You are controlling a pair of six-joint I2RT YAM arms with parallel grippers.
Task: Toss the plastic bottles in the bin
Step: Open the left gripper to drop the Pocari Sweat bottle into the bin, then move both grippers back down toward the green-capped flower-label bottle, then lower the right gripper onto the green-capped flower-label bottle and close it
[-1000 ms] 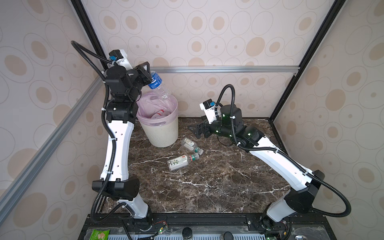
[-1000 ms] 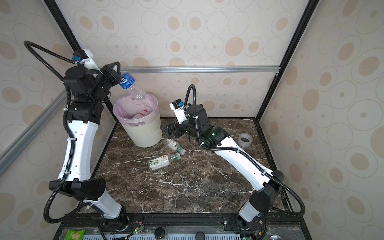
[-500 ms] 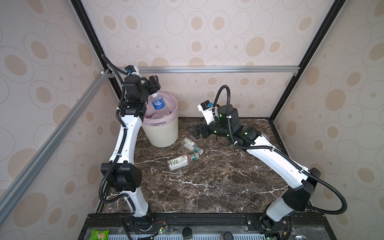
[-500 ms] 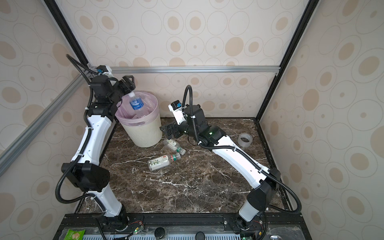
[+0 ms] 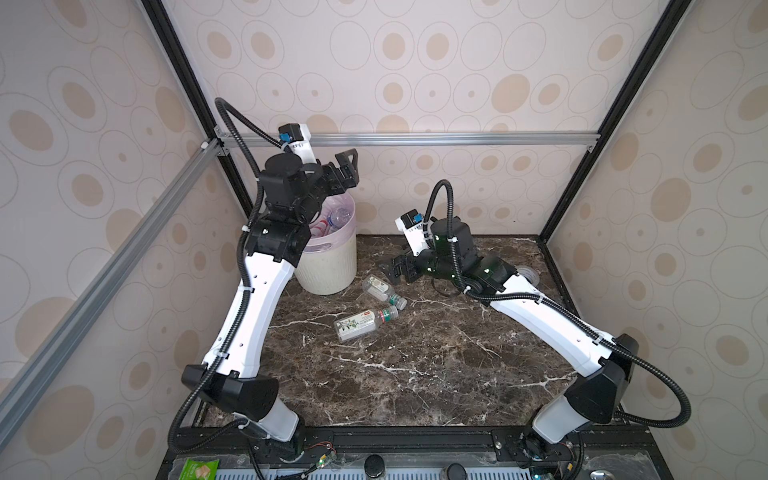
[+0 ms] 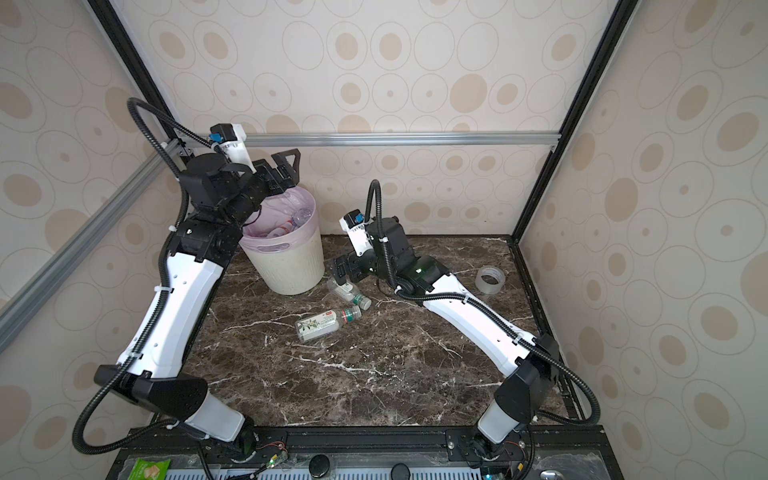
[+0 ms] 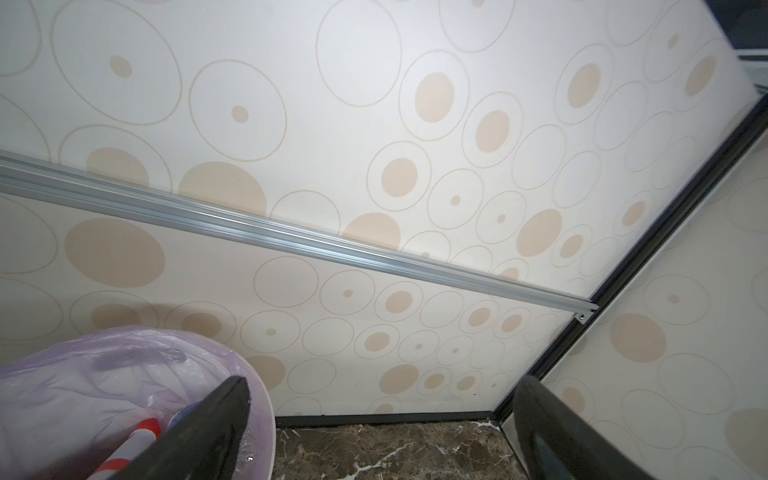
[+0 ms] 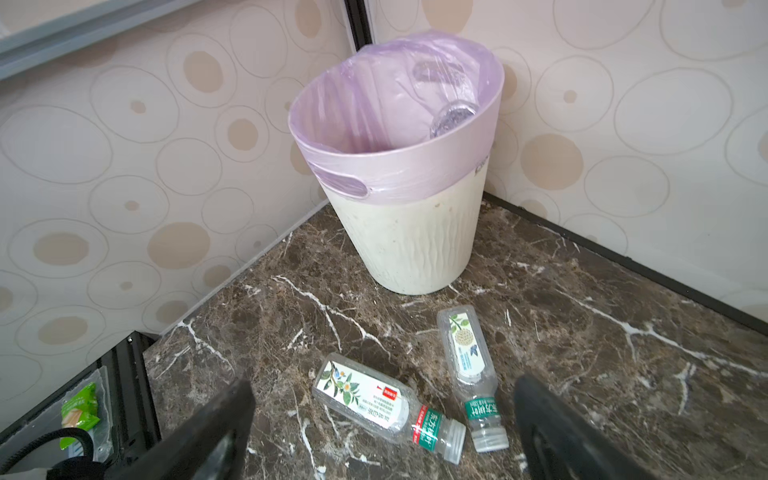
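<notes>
Plastic bottles (image 5: 338, 216) lie in the bin (image 5: 328, 270); the left fingers (image 5: 348, 158) hang wide and empty above it. Next, probably: the wide, empty right fingers (image 8: 216, 428) close on the nearest tea bottle (image 8: 467, 357) on the surface (image 5: 415, 365).

We log the bin (image 8: 415, 245) as off-white with wavy ribs, and its liner bag (image 8: 399, 166) as pale lilac-pink. The tabletop (image 5: 415, 365) is dark brown marble with white veins. The walls (image 5: 415, 62) are cream, printed with beige discs and thin rings. The leaf-label bottle (image 8: 361, 395) is clear, with a white label, green sprigs, a red tag and a green neck band. The flower-label bottle (image 8: 467, 349) is also clear with a white label and green band. We note the left hand (image 7: 384, 380) and right hand (image 8: 384, 380) are black. The tape roll (image 6: 489, 280) is translucent grey.
</notes>
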